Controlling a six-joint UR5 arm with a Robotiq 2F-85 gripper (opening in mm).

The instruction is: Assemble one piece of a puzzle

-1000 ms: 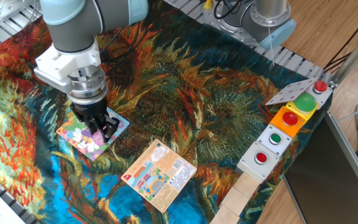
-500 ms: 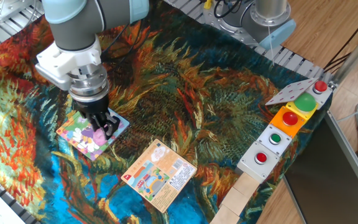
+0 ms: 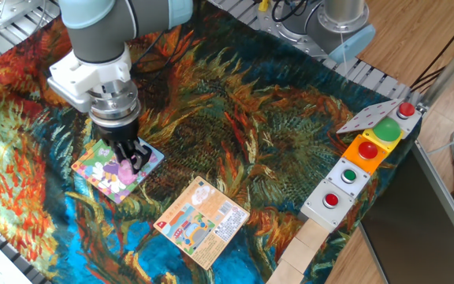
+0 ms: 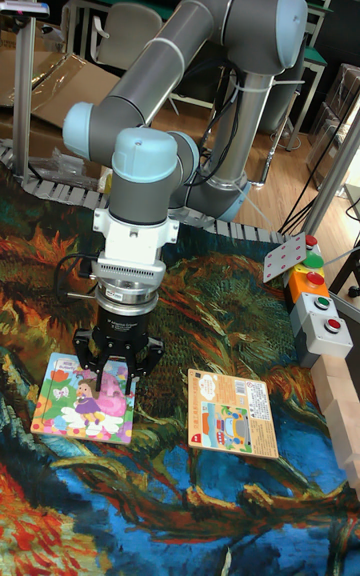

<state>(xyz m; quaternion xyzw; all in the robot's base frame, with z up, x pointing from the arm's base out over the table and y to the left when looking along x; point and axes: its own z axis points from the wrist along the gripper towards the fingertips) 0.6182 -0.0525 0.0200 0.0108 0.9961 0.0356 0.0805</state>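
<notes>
The square puzzle (image 3: 93,167) (image 4: 70,401) lies flat on the patterned cloth at the front left. A small pink-lilac piece (image 3: 124,170) rests on its right part, just under my gripper (image 3: 134,155) (image 4: 119,364). The gripper hangs straight down a little above the board, its dark fingers (image 4: 99,356) closed together. In the tall fixed view I cannot separate the piece from the board's pink print below the fingers.
An orange-peach printed card (image 3: 203,221) (image 4: 232,414) lies to the right of the puzzle. A row of button boxes (image 3: 361,162) (image 4: 315,301) and wooden blocks (image 3: 306,252) line the right edge. A metal conveyor runs along the back.
The gripper has shifted slightly over the puzzle. The pink piece still shows under the fingers.
</notes>
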